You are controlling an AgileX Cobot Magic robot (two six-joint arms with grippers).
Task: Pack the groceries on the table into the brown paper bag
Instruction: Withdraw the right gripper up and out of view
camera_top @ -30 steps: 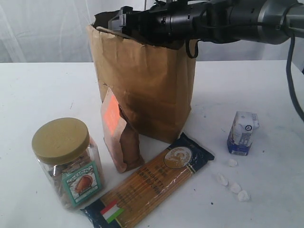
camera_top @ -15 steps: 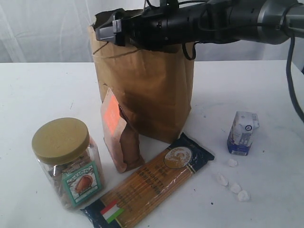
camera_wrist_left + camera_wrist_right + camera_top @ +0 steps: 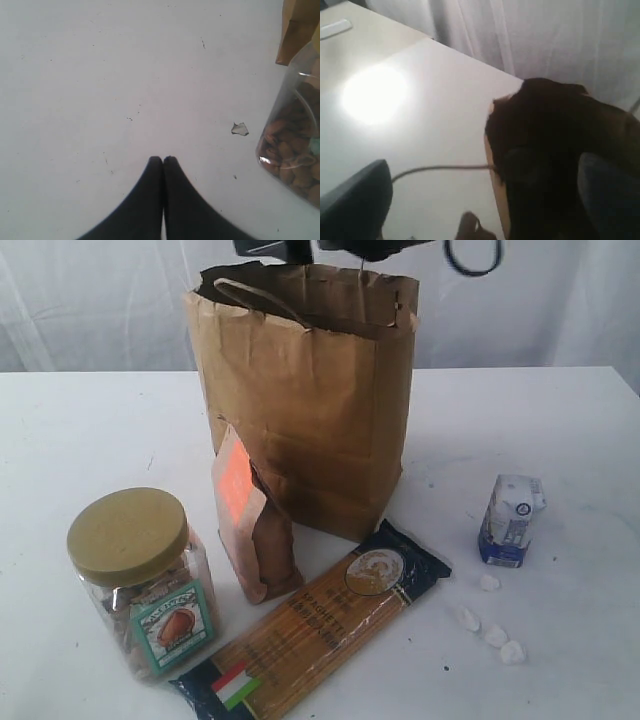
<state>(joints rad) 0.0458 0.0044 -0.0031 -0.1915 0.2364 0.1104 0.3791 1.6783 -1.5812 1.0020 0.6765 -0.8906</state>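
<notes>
paper bag mouth open, right claw spread above

The left fingers are matte black, tapering to rounded tips, the right fingers blurred dark-grey slabs — and a black cable loop shows at the exterior view's upper right.

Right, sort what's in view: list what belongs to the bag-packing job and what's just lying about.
Belongs to the job: brown paper bag, gold-lidded jar, orange-labelled pouch, spaghetti pack, white-blue carton, small white lumps, and the table they stand on.

Just lying about: pale scrap near the jar; white curtain behind.
</notes>
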